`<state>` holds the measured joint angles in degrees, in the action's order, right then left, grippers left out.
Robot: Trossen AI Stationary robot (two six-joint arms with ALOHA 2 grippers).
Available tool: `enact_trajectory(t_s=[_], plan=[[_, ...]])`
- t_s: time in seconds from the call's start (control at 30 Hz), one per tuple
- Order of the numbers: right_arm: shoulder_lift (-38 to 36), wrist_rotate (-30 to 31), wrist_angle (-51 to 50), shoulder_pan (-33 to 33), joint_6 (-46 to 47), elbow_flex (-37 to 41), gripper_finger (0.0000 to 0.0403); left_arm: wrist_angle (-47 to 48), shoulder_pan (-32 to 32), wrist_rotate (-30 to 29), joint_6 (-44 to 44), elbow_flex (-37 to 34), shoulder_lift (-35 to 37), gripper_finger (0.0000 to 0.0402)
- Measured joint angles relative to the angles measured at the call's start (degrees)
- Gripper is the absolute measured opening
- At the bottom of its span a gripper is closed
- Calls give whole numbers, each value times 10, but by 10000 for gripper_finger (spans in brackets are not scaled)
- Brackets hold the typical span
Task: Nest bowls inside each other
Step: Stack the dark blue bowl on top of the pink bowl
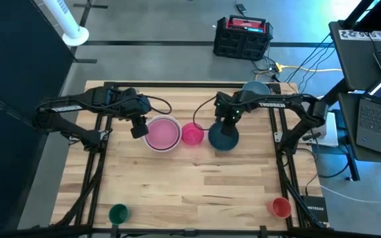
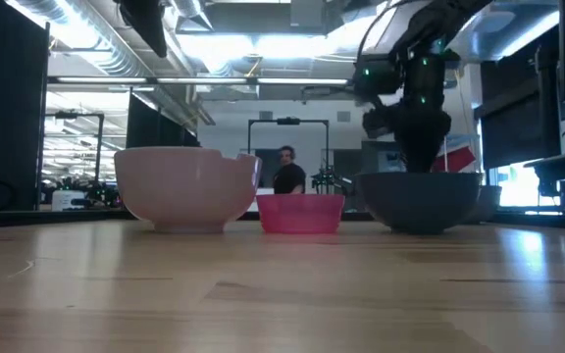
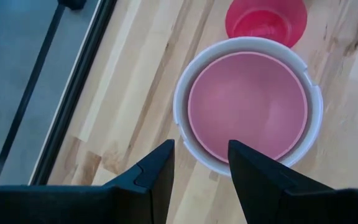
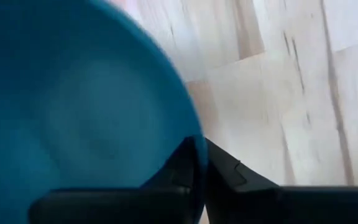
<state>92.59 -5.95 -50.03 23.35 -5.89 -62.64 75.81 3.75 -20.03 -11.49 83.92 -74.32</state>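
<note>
Right gripper (image 4: 199, 163) pinched shut on rim of round dark teal plastic bowl (image 1: 224, 137), upright, mouth up, on wooden surface (image 1: 190, 188) mid-back. Beside it small magenta bowl (image 1: 192, 133), empty; pink bowl (image 3: 247, 104) nested in large white bowl (image 3: 188, 143). Left gripper (image 3: 201, 167) w/ fingers wide apart, holding nothing, above white bowl's edge.

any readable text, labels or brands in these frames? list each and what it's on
"TROSSEN": white lettering on the right arm, high view, small but legible.
Left arm: similar white lettering, too small to read.
Black box at the table's right edge: white mark, unreadable.
Red-and-black case on the floor: label blurred.
Bowls: no text visible.
</note>
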Motion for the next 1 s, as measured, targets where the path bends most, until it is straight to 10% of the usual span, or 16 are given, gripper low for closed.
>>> enact_trajectory(t_s=[0.4, 1.0], plan=[[26, -44, -15, -50, -31, -286, 0, 0, 1, 0, -3, 0, 0, 134], [407, -117, -27, -86, -73, -716, 0, 101, 1, 0, -59, 0, 148, 134]])
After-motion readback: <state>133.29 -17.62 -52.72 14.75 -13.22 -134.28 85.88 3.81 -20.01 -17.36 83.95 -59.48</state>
